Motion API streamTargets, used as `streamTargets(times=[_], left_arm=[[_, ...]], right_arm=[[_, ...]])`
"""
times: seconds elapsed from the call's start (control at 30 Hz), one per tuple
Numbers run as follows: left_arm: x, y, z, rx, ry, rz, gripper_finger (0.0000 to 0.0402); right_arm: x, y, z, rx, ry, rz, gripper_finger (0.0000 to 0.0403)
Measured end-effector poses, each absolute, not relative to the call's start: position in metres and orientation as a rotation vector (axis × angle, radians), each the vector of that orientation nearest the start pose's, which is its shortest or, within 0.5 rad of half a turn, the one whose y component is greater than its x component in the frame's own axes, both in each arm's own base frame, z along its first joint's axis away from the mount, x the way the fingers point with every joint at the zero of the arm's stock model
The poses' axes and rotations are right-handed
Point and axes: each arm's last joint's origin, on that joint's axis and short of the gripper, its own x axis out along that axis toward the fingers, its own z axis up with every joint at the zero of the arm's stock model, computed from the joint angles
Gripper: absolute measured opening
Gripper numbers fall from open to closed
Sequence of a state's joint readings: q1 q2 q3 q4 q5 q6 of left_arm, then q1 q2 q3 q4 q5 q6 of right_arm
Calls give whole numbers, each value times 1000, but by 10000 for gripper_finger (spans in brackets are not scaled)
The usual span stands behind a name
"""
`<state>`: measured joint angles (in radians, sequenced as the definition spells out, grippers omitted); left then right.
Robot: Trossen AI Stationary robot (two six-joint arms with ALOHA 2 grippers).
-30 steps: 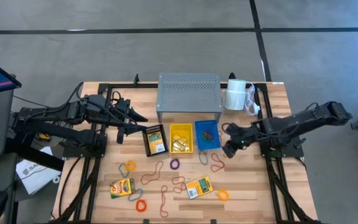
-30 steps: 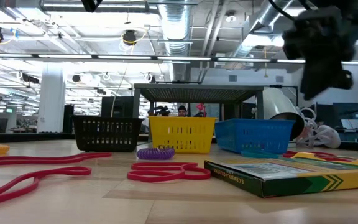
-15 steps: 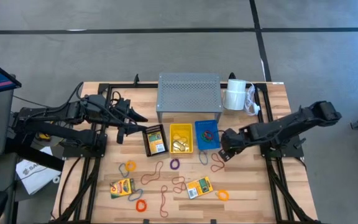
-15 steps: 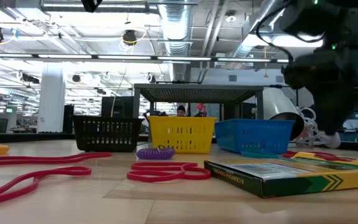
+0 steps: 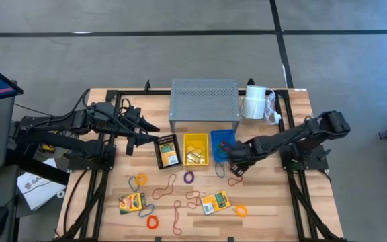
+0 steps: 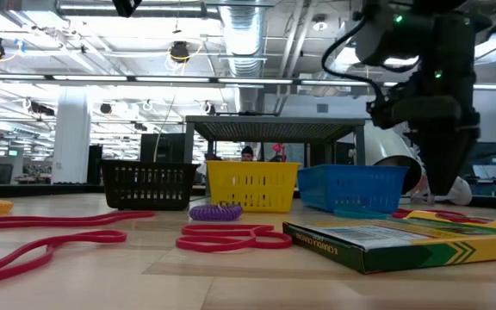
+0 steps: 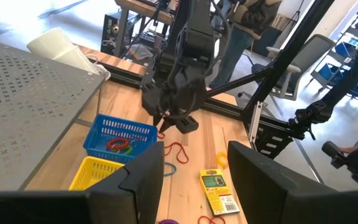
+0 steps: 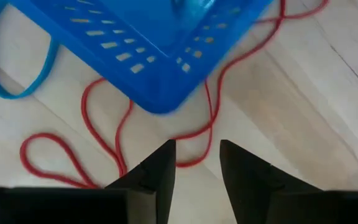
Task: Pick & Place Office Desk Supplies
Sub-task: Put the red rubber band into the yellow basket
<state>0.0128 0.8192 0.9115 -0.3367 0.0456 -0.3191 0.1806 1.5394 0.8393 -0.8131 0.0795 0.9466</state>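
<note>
Here the right pincer (image 8: 194, 163), fingers parted and empty, hangs directly over a red rubber-band loop (image 8: 114, 146) lying on the table beside the blue basket (image 8: 154, 46); the left pincer (image 5: 154, 137) waits, open, well apart.

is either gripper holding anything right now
No. The right gripper hangs open above a red rubber band beside the blue basket; the left gripper is open, empty.

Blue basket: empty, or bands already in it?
Not empty. The blue basket holds coloured rubber bands, red and green loops visible in the left wrist view.
</note>
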Motion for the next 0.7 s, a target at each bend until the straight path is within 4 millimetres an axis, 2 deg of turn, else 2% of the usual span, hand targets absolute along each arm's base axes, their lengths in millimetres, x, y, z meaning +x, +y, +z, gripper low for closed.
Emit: streamTargets(times=[0.17, 0.7], left_arm=[[172, 1, 355, -325, 248, 7, 172], [172, 1, 354, -325, 264, 9, 172]], right_arm=[[244, 40, 152, 552, 1414, -630, 127], [247, 24, 150, 531, 1403, -663, 137]])
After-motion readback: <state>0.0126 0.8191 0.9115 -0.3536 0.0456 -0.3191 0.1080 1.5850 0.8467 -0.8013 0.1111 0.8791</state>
